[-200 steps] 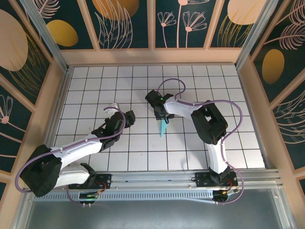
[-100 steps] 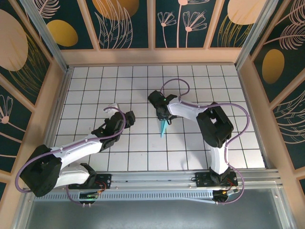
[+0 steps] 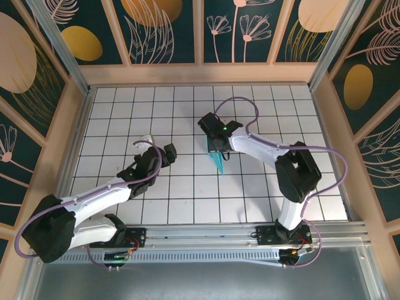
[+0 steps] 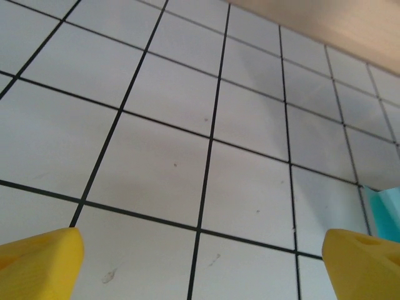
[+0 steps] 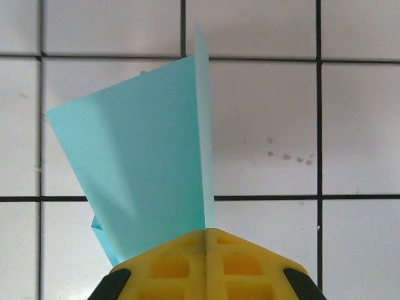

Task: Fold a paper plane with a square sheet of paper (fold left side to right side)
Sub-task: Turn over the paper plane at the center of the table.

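Broadly, by descending size:

1. Enclosure walls: dark panels printed with orange discs and pale leaf outlines, framed in light wood, around three sides of the work surface.

2. Table: white square tiles with black grid lines. In the left wrist view the tiles carry a few faint specks.

3. Left arm: white and black with a purple cable, reaching from its base at the near left toward the middle of the grid.

4. Right arm: same build, bent back from its near-right base so that its wrist lies just right of the table's centre.

5. Left gripper: yellow fingertips spread wide at the two lower corners of its own view, nothing between them, bare tiles beneath.

6. Right gripper: yellow fingers pressed together, pinching the paper plane at one end.

7. Paper plane: turquoise-blue and slim, its point toward the near edge in the top view, apart from the left gripper. From the right wrist, one flap fans leftward and a thin crease edge stands straight out from the fingers. A turquoise sliver shows at the right edge of the left wrist view. Whether the plane touches the tiles cannot be told.
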### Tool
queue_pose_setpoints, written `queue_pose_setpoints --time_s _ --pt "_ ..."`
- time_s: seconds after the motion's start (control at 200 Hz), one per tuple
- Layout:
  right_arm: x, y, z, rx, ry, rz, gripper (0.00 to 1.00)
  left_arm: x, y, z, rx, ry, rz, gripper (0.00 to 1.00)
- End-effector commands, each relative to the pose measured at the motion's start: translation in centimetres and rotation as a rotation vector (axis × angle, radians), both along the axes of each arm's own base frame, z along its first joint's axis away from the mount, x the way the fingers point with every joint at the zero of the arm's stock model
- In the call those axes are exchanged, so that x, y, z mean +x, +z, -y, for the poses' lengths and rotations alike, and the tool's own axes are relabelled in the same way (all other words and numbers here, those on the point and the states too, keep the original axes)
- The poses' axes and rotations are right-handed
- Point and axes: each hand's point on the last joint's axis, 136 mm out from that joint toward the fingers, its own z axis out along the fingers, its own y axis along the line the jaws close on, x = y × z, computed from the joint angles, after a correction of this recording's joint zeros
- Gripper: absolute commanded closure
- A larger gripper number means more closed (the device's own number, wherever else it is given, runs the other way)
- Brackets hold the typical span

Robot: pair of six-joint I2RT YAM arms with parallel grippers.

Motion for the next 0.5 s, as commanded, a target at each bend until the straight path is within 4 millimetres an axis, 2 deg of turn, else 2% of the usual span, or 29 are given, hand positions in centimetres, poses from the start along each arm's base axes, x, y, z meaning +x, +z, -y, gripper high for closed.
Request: queue_pose_setpoints --time_s 0.0,0.11,0.17,0.18,0.22,0.335,0.495 --pt "1.5 4.7 0.0 0.129 0.024 0.101 1.00 0.1 2.2 -0.9 -0.046 0.049 0.055 0.01" --pt "2.1 8.0 -0.7 0.400 0.097 0.171 1.00 -0.1 3.4 -1.1 -0.095 0.051 0.091 0.01" --pt "1.5 9.1 -1.3 0.580 0.157 0.174 1.00 -0.3 4.0 -1.1 -0.124 0.045 0.109 0.01" --pt "1.9 9.4 -0.6 0.603 0.142 0.184 1.00 -0.3 4.1 -1.1 -0.129 0.043 0.112 0.01" --pt "1.8 10.0 -0.4 0.707 0.166 0.184 1.00 -0.4 4.3 -1.0 -0.148 0.038 0.120 0.01" --pt "1.1 10.1 -0.3 0.861 0.236 0.169 1.00 -0.5 4.8 -0.7 -0.187 0.018 0.132 0.01" --pt "0.2 8.6 -1.3 1.014 0.294 0.116 1.00 -0.3 5.3 0.2 -0.228 -0.016 0.132 0.01"
